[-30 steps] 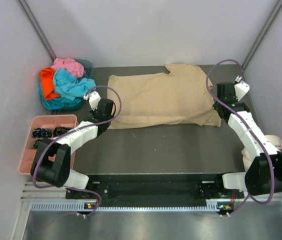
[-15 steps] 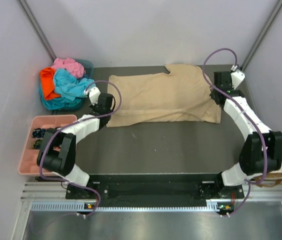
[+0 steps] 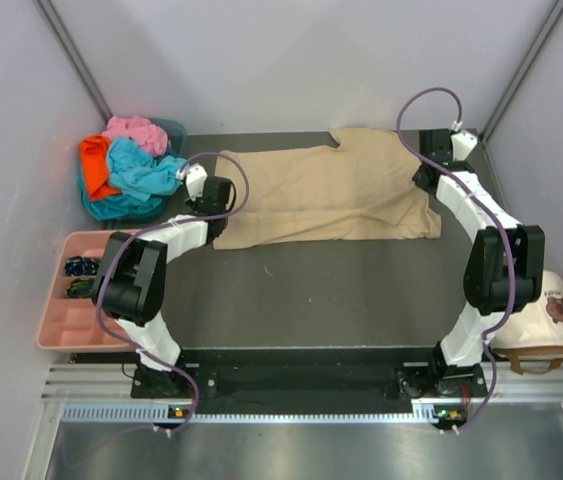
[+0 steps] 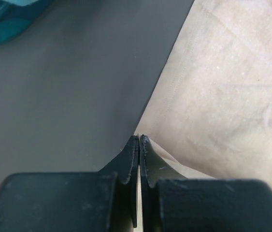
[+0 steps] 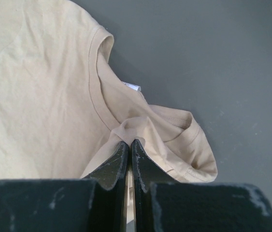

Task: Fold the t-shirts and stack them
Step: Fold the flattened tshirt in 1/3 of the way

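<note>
The tan t-shirt (image 3: 326, 195), turquoise t-shirt (image 3: 141, 172), orange t-shirt (image 3: 94, 165) and pink t-shirt (image 3: 133, 130) are plain, the table (image 3: 311, 290) dark grey, the tray (image 3: 61, 322) pink, the cap (image 3: 533, 322) cream with a brown emblem.

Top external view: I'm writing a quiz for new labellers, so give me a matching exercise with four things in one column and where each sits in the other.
Things:
1. tan t-shirt
2. pile of coloured t-shirts
3. pink tray
4. cream cap

Places:
A. right edge, near side
B. far left corner
C. left edge, nearer than the pile
D. spread across the far middle

Pairs: 1-D, 2-B, 3-C, 4-A
</note>
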